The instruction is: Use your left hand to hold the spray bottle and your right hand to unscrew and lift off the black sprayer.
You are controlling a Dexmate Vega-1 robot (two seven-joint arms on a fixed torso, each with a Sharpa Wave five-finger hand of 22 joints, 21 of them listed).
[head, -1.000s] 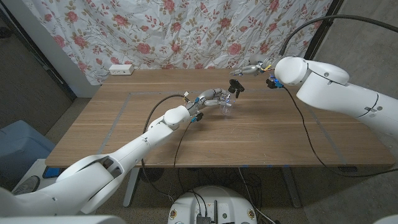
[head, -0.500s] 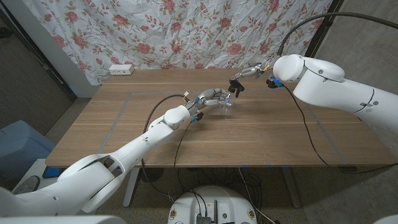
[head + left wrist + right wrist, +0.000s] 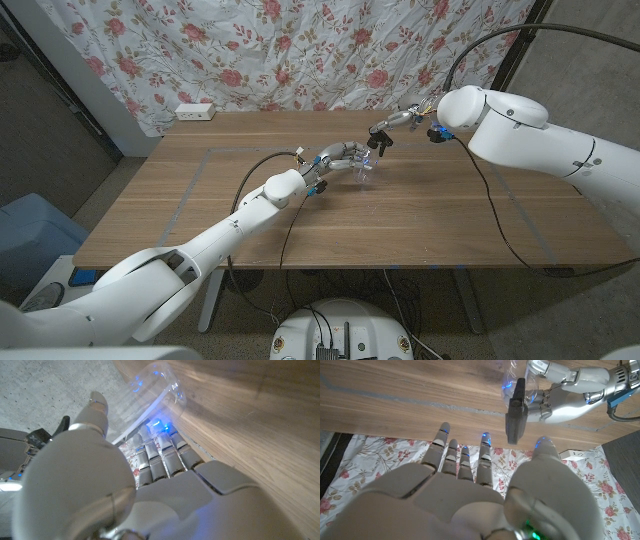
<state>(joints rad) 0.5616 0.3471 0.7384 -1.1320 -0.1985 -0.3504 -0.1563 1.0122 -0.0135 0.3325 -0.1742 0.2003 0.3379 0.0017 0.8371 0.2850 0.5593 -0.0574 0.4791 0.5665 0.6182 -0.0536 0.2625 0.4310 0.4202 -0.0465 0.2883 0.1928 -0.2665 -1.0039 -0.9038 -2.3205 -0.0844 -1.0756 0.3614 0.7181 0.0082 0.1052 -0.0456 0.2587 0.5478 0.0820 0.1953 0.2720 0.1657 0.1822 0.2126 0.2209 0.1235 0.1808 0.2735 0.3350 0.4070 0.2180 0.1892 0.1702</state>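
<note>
R wrist view: sprayer clear of right hand.

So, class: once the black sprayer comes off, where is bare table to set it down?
Bare wood lies right of the spray bottle, under the right hand, and along the table's near edge. It is crowded where the left hand holds the bottle.

My left hand: smooth, glossy light-grey plastic shells, with ribbed silvery metal-looking fingers. It wraps the spray bottle, clear glossy plastic catching blue glints. The sprayer is matt black plastic. My right hand has the same pale, smooth casing, slightly satin. The table is brown wood with visible grain, low sheen. Along its far edge hangs a soft cloth curtain printed with roses.
</note>
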